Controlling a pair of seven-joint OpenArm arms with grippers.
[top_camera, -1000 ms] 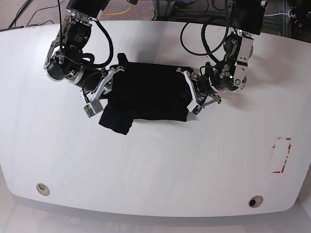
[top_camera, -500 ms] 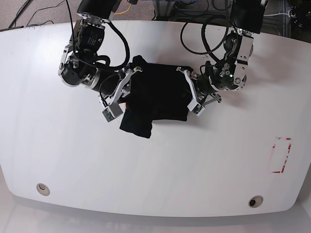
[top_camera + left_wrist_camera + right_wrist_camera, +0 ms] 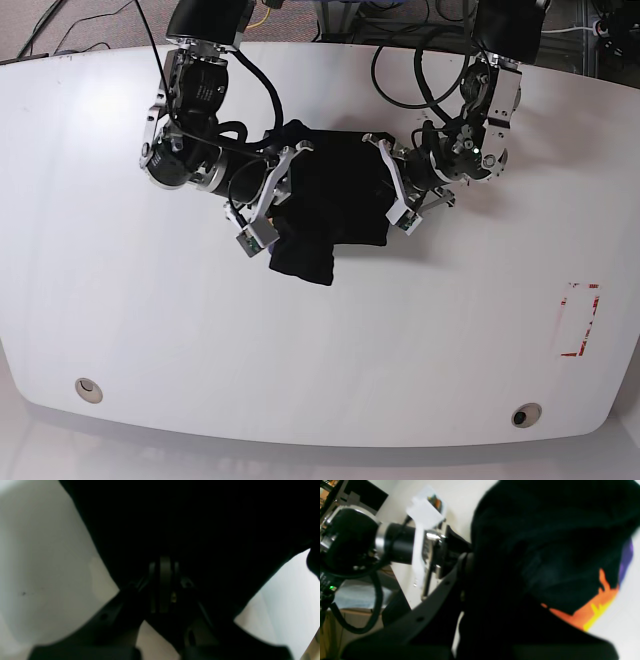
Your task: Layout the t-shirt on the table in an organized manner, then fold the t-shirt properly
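The black t-shirt (image 3: 335, 195) lies bunched at the back middle of the white table (image 3: 300, 340), with one loose flap hanging toward the front (image 3: 302, 258). My right gripper (image 3: 278, 190) is shut on its left edge. In the right wrist view the cloth (image 3: 532, 555) wraps over the fingers, and the purple-orange patch (image 3: 595, 607) shows. My left gripper (image 3: 385, 185) is shut on the shirt's right edge. In the left wrist view black cloth (image 3: 200, 517) covers the fingertips over the tabletop (image 3: 37, 555).
A red rectangular outline (image 3: 579, 320) marks the table at the right. Two small round holes (image 3: 88, 388) (image 3: 525, 414) sit near the front edge. Cables (image 3: 420, 60) loop over the table's back edge behind the arms.
My right gripper has carried the shirt's left side to the right, toward the left gripper, so the shirt is narrower and more bunched. The left gripper has barely moved.
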